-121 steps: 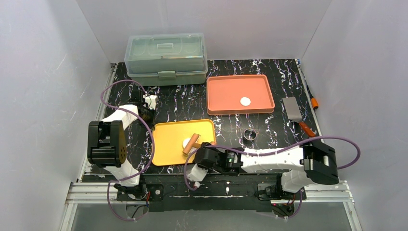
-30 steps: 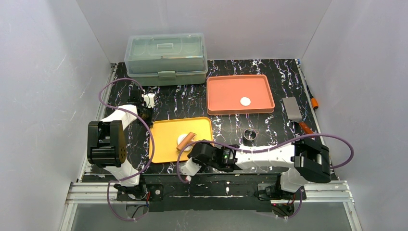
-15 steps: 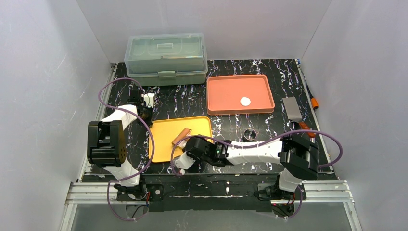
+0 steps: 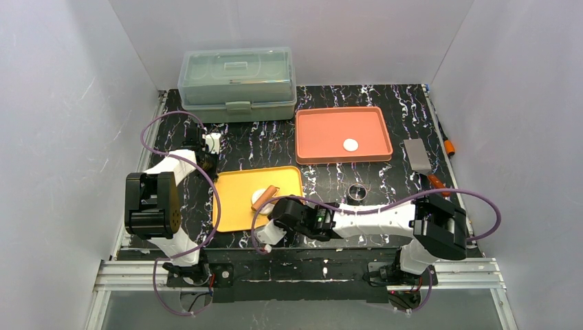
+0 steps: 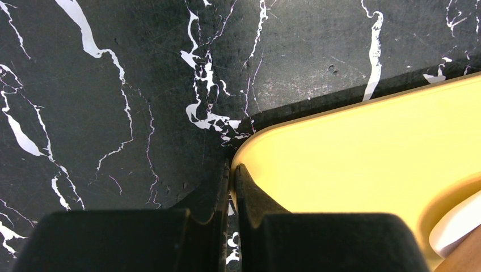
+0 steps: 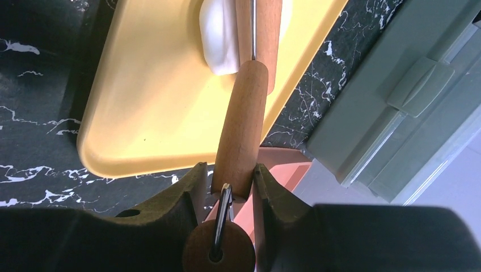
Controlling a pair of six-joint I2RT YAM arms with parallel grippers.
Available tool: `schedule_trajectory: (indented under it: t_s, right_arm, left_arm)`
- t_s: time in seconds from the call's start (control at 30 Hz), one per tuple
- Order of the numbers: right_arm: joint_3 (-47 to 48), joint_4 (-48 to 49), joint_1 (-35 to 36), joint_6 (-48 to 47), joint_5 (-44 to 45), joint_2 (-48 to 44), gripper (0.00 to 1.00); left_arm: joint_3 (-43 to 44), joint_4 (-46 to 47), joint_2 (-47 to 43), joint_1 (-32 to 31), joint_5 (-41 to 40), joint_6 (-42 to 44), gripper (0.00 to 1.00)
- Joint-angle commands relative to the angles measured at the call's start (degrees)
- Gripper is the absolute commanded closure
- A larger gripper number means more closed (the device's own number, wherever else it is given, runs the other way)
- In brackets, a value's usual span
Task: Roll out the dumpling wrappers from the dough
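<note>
The dough (image 4: pixel 259 195) is a small white lump on the yellow tray (image 4: pixel 237 206), also seen in the right wrist view as dough (image 6: pixel 218 39). A wooden rolling pin (image 4: pixel 265 198) lies across it. My right gripper (image 6: pixel 230 170) is shut on the pin's handle (image 6: pixel 244 130), over the tray's right edge; from above the right gripper (image 4: pixel 276 208) sits at the tray's near right. My left gripper (image 5: pixel 232 170) is shut on the rim at the yellow tray's (image 5: pixel 351 153) far left corner. One round dumpling wrapper (image 4: pixel 351 145) lies in the orange tray (image 4: pixel 313 148).
A small metal ring (image 4: pixel 356 192) stands right of the yellow tray. A scraper (image 4: pixel 417 157) with an orange handle lies at the right edge. A lidded green box (image 4: pixel 237 82) stands at the back left, close behind the yellow tray.
The right gripper pushed the rolling pin away and to the left over the dough, then drew it back toward the near right. The left gripper kept its hold on the tray's rim.
</note>
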Motion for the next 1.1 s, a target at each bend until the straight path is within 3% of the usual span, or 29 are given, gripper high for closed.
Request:
schedule_trajectory:
  t_s: [0.0, 0.33, 0.7, 1.07]
  right_arm:
    - [-4.01, -20.42, 0.09, 1.88, -5.78, 5.74, 0.99]
    - [0.79, -13.69, -2.24, -1.88, -6.65, 14.55, 0.99]
    - [-4.16, -21.19, 0.25, 1.75, -5.06, 5.84, 0.99]
    - [2.63, -12.13, -1.01, -3.72, -4.79, 17.82, 0.99]
  left_arm:
    - [-1.11, -2.37, -0.14, -0.36, 0.29, 0.65, 1.0]
    - [-1.44, -2.11, -0.51, -0.36, -0.02, 0.77, 1.0]
    - [-1.22, -2.03, -0.08, -0.36, 0.11, 0.75, 1.0]
    - [-1.58, -2.11, -0.39, -0.36, -0.06, 0.83, 1.0]
